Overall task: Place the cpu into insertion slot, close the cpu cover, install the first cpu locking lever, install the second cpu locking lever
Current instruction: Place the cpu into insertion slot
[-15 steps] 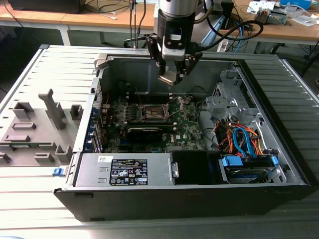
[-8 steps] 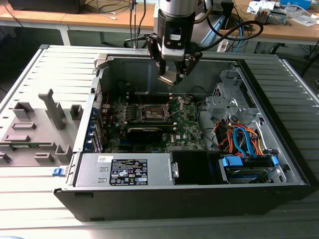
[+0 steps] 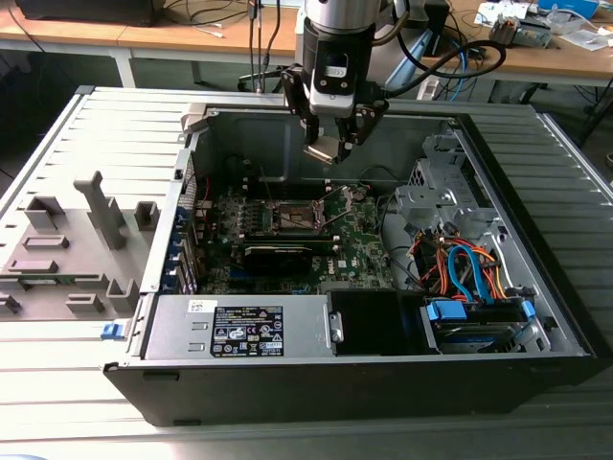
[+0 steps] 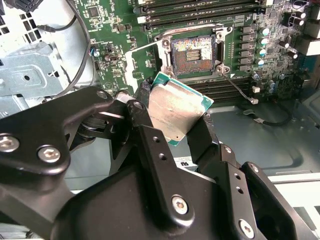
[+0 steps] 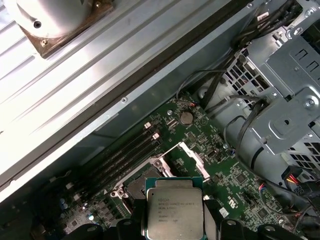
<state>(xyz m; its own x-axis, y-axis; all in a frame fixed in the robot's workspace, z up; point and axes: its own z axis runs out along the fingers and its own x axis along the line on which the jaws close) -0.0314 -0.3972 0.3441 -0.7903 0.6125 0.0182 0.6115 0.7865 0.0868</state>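
Slatted grey worktop (image 3: pixel 57 402) carries an open PC case (image 3: pixel 565 316); lab benches (image 3: pixel 144 34) behind.

Exterior view: arm (image 3: pixel 340 29) hangs over the case's 12 o'clock wall. The jaws are pinching the cpu (image 3: pixel 323 150), which is tilted and airborne. Insertion slot (image 3: pixel 292 217) sits on the motherboard (image 3: pixel 359 244) at roughly 7 o'clock from the chip, well apart.

Second wrist view: cpu (image 4: pixel 177 107) is clamped by its edges, silver top showing. Insertion slot (image 4: pixel 192 52) is bare, nothing seated.

First wrist view: cpu (image 5: pixel 174 207) partly hides the insertion slot (image 5: pixel 134 187). The cpu cover (image 5: pixel 194 159) looks flipped open just beside it.

My read: step one, placement, chip not yet down. Seating calls for squaring the chip to the socket, levelling it, then a gentle descent, since the contacts likely bend easily.
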